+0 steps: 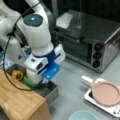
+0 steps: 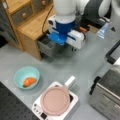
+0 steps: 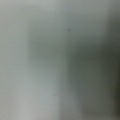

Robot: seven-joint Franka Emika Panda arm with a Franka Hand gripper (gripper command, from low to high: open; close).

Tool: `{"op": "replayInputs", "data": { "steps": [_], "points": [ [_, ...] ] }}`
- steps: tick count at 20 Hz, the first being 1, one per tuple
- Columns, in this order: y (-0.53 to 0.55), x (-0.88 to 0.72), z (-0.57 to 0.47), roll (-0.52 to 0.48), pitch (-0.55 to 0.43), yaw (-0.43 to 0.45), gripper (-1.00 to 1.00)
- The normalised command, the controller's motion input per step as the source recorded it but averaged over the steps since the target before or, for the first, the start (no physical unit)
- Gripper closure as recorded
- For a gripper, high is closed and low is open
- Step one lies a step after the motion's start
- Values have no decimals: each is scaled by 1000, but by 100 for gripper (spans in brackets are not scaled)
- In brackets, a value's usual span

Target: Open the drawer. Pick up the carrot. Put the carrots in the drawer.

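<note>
The grey drawer (image 1: 51,91) (image 2: 46,47) stands pulled out of the wooden-topped cabinet (image 1: 17,102) (image 2: 32,25) in both front views. A yellow vegetable (image 1: 18,74) and a green one (image 1: 29,82) lie in it. My gripper (image 1: 42,81) (image 2: 62,40) hangs low over the drawer's open end, its fingertips hidden behind the white and blue hand. The carrot (image 2: 29,81) lies in a teal bowl (image 2: 18,75) on the table, well away from the gripper. The wrist view gives only a blurred grey surface.
A toaster oven (image 1: 95,42) (image 2: 107,92) stands close beside the arm. A white hot plate carries a pink pan (image 1: 106,93) (image 2: 55,100), with the teal bowl's rim (image 1: 82,115) near it.
</note>
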Motion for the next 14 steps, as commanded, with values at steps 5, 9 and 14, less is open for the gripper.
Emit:
{"op": "replayInputs", "data": {
  "steps": [5, 9, 14],
  "points": [
    [145, -3, -78, 77, -73, -146, -100],
    [151, -3, -75, 102, -59, -206, -100],
    [182, -3, -62, 130, -34, -257, -100]
  ]
}}
